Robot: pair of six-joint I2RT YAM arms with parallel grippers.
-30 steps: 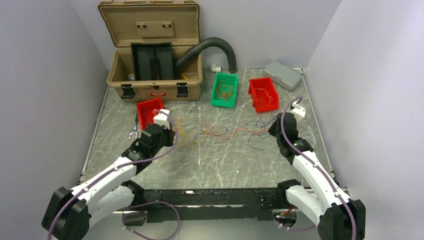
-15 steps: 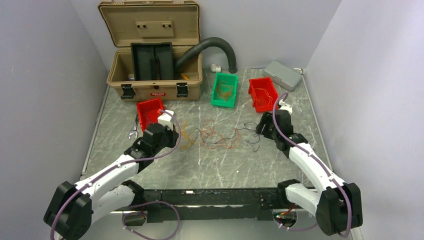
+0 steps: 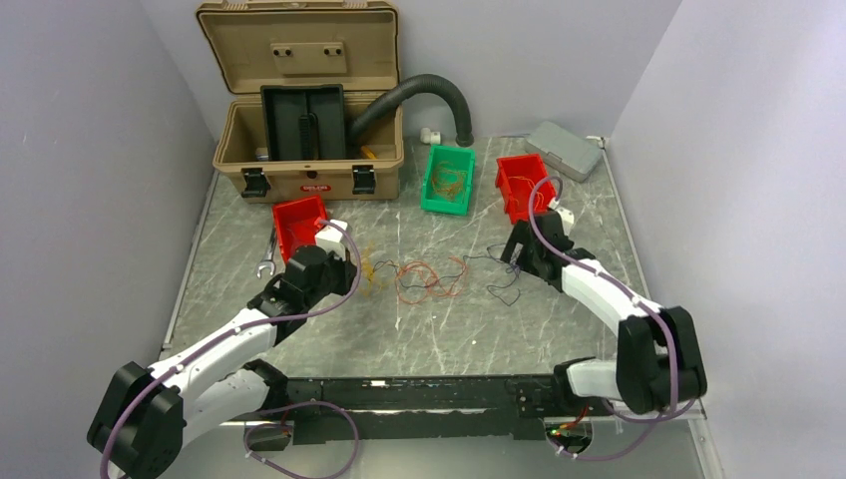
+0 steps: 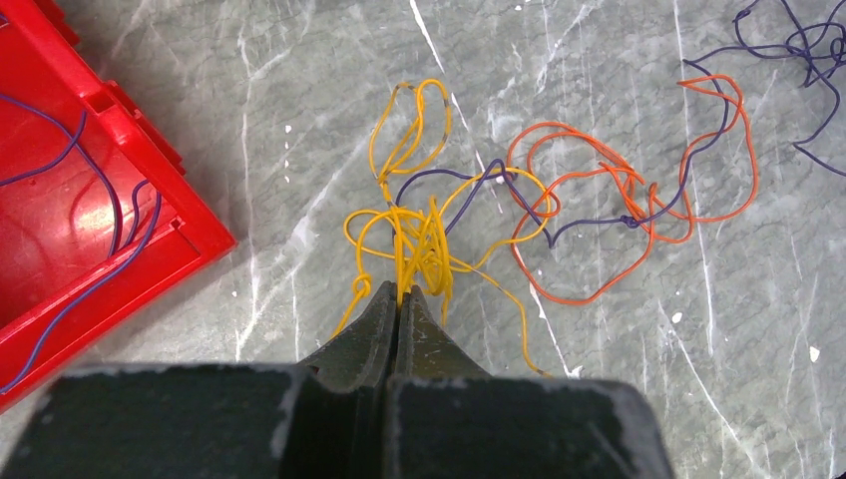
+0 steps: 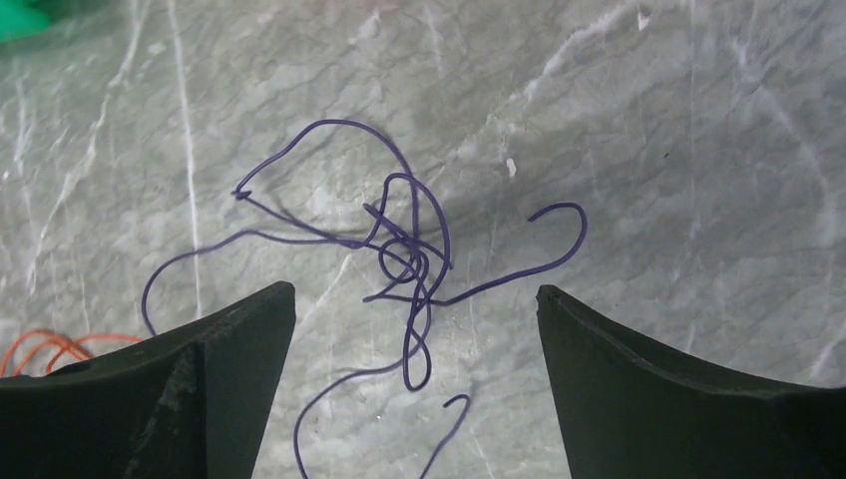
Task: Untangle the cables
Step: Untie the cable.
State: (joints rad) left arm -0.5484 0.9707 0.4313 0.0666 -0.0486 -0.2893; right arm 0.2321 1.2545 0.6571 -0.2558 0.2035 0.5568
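Left wrist view gives us the left pincer (image 4: pixel 398 291) closed tight, its tips pinched on the yellow strands (image 4: pixel 424 239) (a small bunched knot with a few loops spreading beyond it). Left of the knot sits a red bin (image 4: pixel 130 294). To the right of the yellow, the orange loops (image 4: pixel 609 190) sprawl flat on the marbled grey surface (image 4: pixel 249 120), and one purple wire (image 4: pixel 599 219) threads from the yellow knot through them.

From the right wrist we see the right pincer (image 5: pixel 416 294) spread wide with nothing in it. Between its two fingers, and a little beyond them, lie the purple strands (image 5: pixel 409 254), a loose curl resting on the surface. As far as we can tell it touches neither finger.

From the top external view, the cables (image 3: pixel 429 277) run in a line across the middle of the surface between the two pincers, yellow at the left end, orange in the middle and dark at the right. Beyond them stand a green bin (image 3: pixel 447 210) and a second red bin (image 3: pixel 504 185) side by side. An open tan toolbox (image 3: pixel 299 50) occupies the far left, with a black corrugated hose (image 3: pixel 429 90) arching from it (its other end comes down just beyond the green bin). A grey box (image 3: pixel 564 150) sits in the far right corner, and a wrench (image 3: pixel 266 261) lies beside the near red bin.
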